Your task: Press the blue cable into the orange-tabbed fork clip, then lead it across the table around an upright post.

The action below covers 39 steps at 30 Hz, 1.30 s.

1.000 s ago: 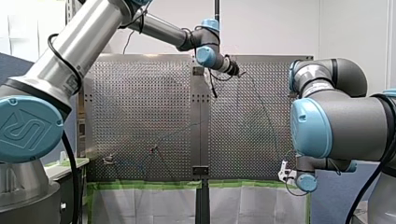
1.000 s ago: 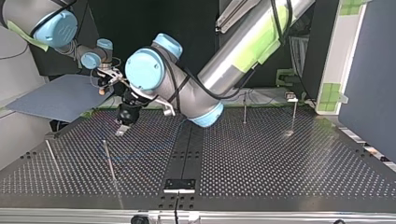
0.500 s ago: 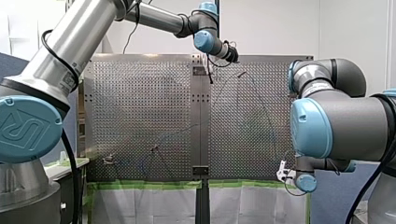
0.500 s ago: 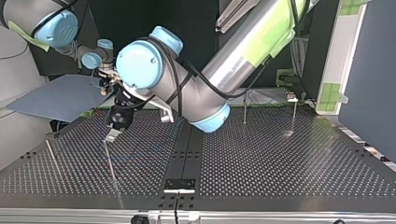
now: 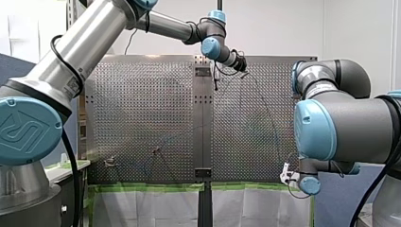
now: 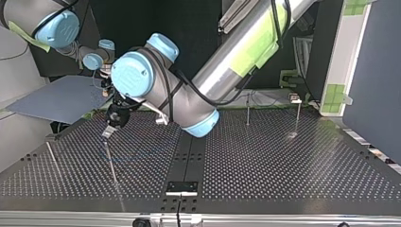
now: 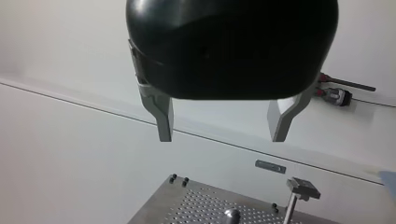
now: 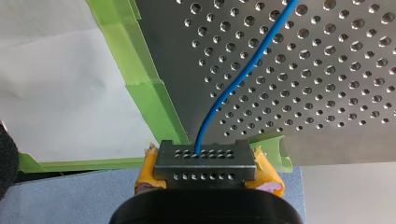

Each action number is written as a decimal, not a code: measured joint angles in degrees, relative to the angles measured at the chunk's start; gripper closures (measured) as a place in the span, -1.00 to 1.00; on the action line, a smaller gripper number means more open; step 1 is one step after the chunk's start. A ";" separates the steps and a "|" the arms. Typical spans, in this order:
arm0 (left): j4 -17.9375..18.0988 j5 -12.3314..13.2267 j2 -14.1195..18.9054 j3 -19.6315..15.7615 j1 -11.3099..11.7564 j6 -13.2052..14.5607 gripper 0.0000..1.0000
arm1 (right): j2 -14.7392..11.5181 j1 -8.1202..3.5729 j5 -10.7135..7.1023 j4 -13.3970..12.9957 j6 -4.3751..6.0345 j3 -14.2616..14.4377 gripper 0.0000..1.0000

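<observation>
The blue cable [image 8: 243, 74] runs from my right gripper [image 8: 205, 161] out over the perforated table [image 8: 327, 93]. That gripper's yellow pads [image 8: 268, 175] are shut on the cable's end at the table's green-taped edge. In the front view my right gripper [image 5: 287, 174] sits at the lower right. My left gripper [image 7: 222, 135] is open and empty, its metal fingers [image 7: 163, 119] spread wide above the table. In the top view my left gripper [image 6: 110, 128] hovers by the top of an upright post [image 6: 109, 161]. A small red-tabbed clip [image 5: 155, 151] sits at the front view's lower left.
Further thin posts stand at the top view's left [image 6: 52, 156] and right [image 6: 248, 109], and one carries a clip head [image 6: 296, 99]. Another clip [image 5: 109, 162] sits near the front view's left edge. Green tape [image 8: 140, 70] lines the table's border.
My left gripper has moved only a little, staying by the upright post. It stays open. My right arm has not moved.
</observation>
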 joint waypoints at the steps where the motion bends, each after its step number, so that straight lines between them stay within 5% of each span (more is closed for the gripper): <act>1: 0.11 0.11 -0.04 0.13 0.04 0.01 -0.98 | 0.00 0.01 0.00 0.01 -0.01 0.00 1.00; 14: -1.41 -0.73 -0.14 0.32 0.59 0.23 -0.98 | -0.01 0.03 0.00 -0.04 -0.04 -0.04 1.00; 39: -7.64 -12.63 -0.52 0.29 0.63 4.63 -0.98 | 0.00 0.06 -0.02 0.36 -0.21 -0.08 1.00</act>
